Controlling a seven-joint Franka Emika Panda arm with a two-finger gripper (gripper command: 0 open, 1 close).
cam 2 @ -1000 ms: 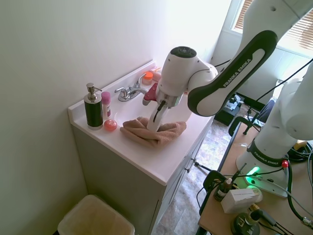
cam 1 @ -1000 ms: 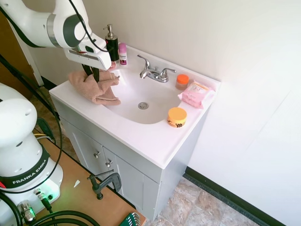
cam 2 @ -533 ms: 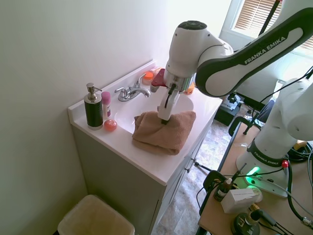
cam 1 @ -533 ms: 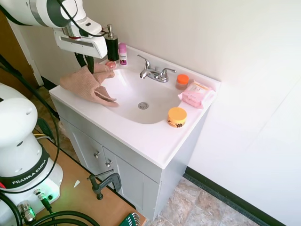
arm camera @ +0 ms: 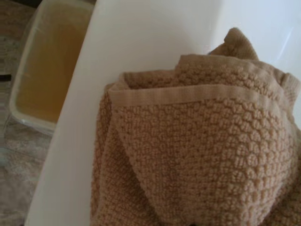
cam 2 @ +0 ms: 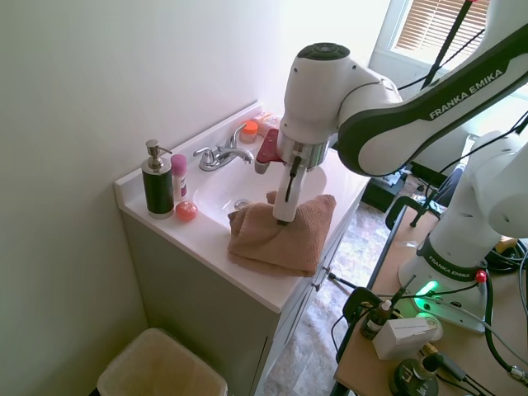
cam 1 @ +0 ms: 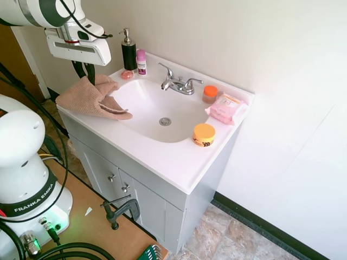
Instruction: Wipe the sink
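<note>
The sink (cam 1: 146,100) is a glossy white oval basin in a white vanity top, with a round metal drain (cam 1: 165,122) and a chrome faucet (cam 1: 178,84). A tan towel (cam 1: 89,97) lies bunched on the top's left front corner, partly over the basin's rim. My gripper (cam 1: 85,74) points down into the towel's raised middle and is shut on it. From the other side, the sink (cam 2: 216,186) is behind the towel (cam 2: 285,239), which lies near the counter's front edge under the gripper (cam 2: 283,216). In the wrist view the towel (arm camera: 197,150) fills the lower right of the picture.
A dark soap dispenser (cam 1: 129,51), a pink bottle (cam 1: 141,61) and a small pink object (cam 1: 127,75) stand at the back left corner. An orange-lidded jar (cam 1: 210,93), pink wipes pack (cam 1: 226,107) and orange tin (cam 1: 204,134) sit right of the basin. A bin (cam 2: 161,371) stands beside the vanity.
The gripper has dragged the towel off the basin's left rim toward the vanity's front left corner. The towel now lies near the counter edge.
</note>
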